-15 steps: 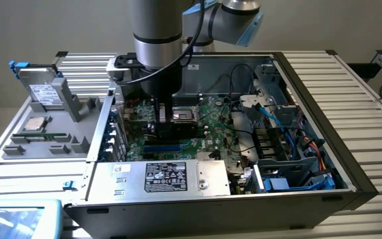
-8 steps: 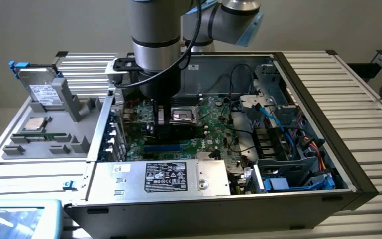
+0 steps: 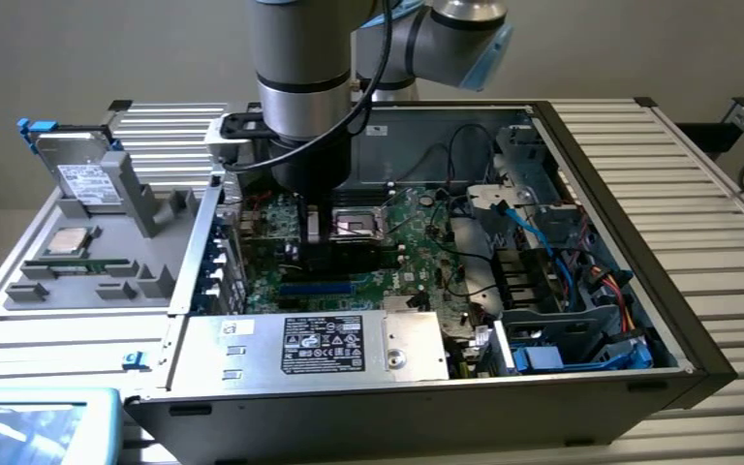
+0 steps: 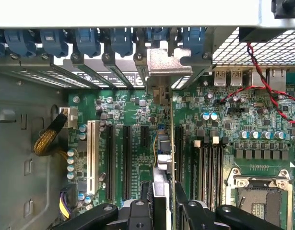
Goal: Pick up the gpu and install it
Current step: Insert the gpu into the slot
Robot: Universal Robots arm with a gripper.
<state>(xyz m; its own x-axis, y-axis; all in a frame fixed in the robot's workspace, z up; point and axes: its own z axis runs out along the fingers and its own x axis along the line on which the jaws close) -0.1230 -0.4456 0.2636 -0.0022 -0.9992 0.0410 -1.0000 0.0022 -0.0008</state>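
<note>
My hand (image 4: 164,194), half closed, clamps the gpu (image 4: 169,64) between two black fingers (image 4: 146,191); the card stands on edge over the black expansion slots (image 4: 128,160) of the green motherboard (image 4: 123,108), its silver bracket against the rear openings below the blue clips (image 4: 87,40) of the open computer case (image 3: 604,194). Whether it is seated I cannot tell. The labels on the power supply (image 3: 321,344), inside the case, and the hard drive (image 3: 85,182), beside the case on the tabletop (image 3: 696,145), bear print too small to read.
</note>
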